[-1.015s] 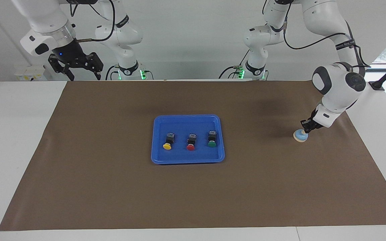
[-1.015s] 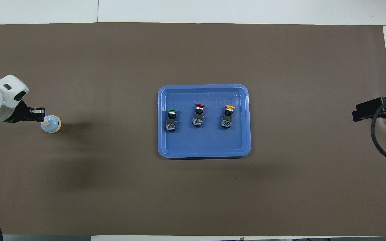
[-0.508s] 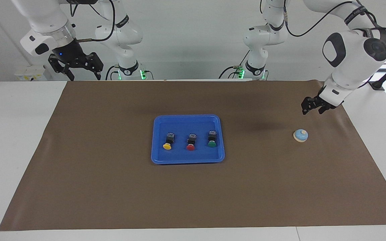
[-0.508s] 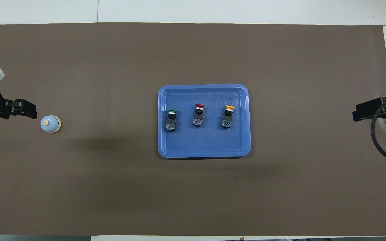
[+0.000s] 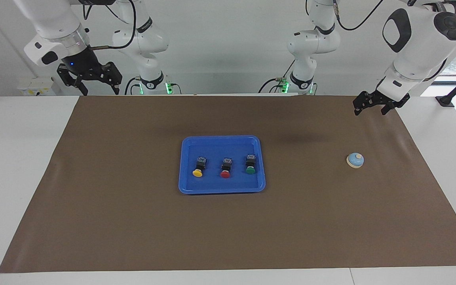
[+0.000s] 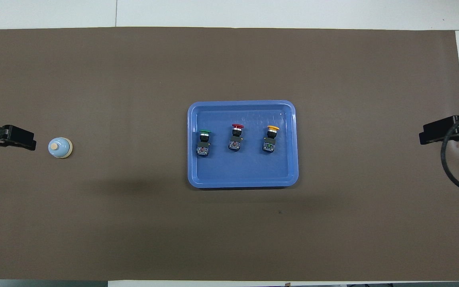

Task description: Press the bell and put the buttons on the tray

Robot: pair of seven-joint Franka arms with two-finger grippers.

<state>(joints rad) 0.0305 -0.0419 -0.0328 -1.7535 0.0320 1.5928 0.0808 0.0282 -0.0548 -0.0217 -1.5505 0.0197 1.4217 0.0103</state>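
The bell (image 5: 355, 160) (image 6: 59, 147) stands alone on the brown mat toward the left arm's end, with nothing touching it. My left gripper (image 5: 370, 111) (image 6: 26, 140) hangs open and empty in the air over the mat's edge at that end, well clear of the bell. The blue tray (image 5: 222, 138) (image 6: 241, 104) lies mid-table. Three buttons lie in a row inside it: yellow (image 5: 198, 173) (image 6: 273, 128), red (image 5: 225, 174) (image 6: 237, 126) and green (image 5: 250, 170) (image 6: 204, 132). My right gripper (image 5: 99, 92) (image 6: 422, 137) waits open and raised at the right arm's end.
A brown mat (image 5: 133, 221) covers most of the white table (image 5: 14, 158). A black cable (image 6: 450, 171) loops below the right gripper in the overhead view.
My left gripper has lifted off the bell's knob, opened, and drawn up and back toward its base. The bell, tray, buttons and right arm have not moved.
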